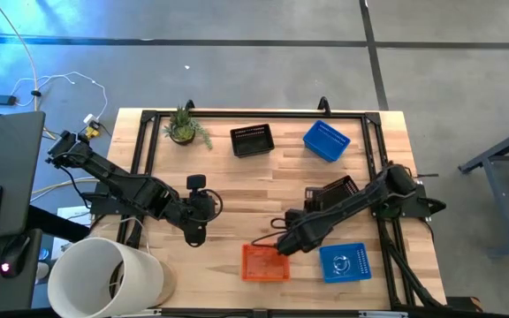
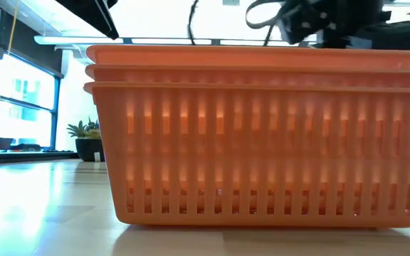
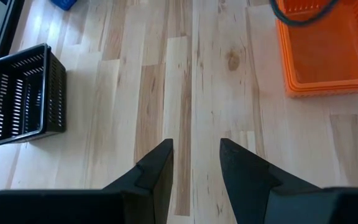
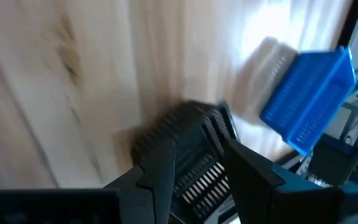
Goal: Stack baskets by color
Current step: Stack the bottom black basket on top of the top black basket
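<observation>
Left gripper [image 1: 194, 237]: hovering over bare wood, fingers [image 3: 157, 171] spread with a clear gap, nothing between them.
Right gripper [image 1: 283, 244]: over the wood beyond the orange stack [image 1: 264, 262], by the nearer black basket; its fingers [image 4: 160, 174] stand apart and carry nothing (the wrist view is smeared, so what sits past them is rough).
Orange stack: three rims nested one over another in the low view, so this colour looks finished, by my reading; it lies off to the left gripper's right.
Blue baskets: one [image 1: 344, 262] just right of the orange stack, another [image 1: 326, 140] well beyond it at the far side. Third blue: I cannot find it.
Black baskets: one [image 1: 334, 193] tucked under the right arm, just behind its gripper; one [image 1: 252, 140] far across the table, beyond both grippers.
Handling: thin perforated plastic, likely very light and a bit springy (walls would flex under a hard squeeze), smooth enough to slide on the wood.
Where to grip: I'd pinch one long wall just under the rim, a finger either side.
</observation>
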{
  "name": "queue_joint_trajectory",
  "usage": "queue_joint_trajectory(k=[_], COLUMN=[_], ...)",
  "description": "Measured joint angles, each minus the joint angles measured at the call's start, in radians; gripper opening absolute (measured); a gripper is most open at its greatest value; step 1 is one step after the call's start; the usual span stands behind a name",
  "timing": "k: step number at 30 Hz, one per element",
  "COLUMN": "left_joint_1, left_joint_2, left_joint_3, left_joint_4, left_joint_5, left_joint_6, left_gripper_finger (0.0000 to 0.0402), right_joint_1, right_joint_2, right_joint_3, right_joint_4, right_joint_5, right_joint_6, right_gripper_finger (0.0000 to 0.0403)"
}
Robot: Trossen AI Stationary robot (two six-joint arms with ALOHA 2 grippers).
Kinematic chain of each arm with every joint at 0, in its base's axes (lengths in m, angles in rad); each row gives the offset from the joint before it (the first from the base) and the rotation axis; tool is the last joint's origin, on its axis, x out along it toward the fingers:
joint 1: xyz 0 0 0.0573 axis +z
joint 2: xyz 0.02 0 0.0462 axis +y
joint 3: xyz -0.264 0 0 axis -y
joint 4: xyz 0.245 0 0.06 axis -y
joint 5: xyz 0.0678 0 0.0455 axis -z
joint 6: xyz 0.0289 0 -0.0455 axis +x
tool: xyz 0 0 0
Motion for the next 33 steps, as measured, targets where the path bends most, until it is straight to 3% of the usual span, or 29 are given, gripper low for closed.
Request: queue_joint_trajectory(k=[9,18,27,33], left_joint_1=[0.000,0.000,0.000,0.000], left_joint_2=[0.000,0.000,0.000,0.000], left_joint_3=[0.000,0.000,0.000,0.000], left_joint_4=[0.000,0.001,0.000,0.000], left_joint_5=[0.000,0.004,0.007,0.008], left_joint_6=[0.000,0.000,0.000,0.000], left_gripper_finger=[0.0117,0.0117,0.0117,0.0117], right_joint_1=[-0.055,-0.249,-0.398,-0.440], right_joint_2=[-0.227,-0.417,-0.449,-0.449], right_joint_3=[-0.231,-0.389,-0.466,-0.526], right_joint_4=[0.002,0.078,0.259,0.326], right_joint_5=[-0.007,-0.118,-0.276,-0.239], right_joint_6=[-0.003,-0.271,-0.658,-0.713], right_gripper_finger=[0.0124,0.0124,0.0124,0.0124])
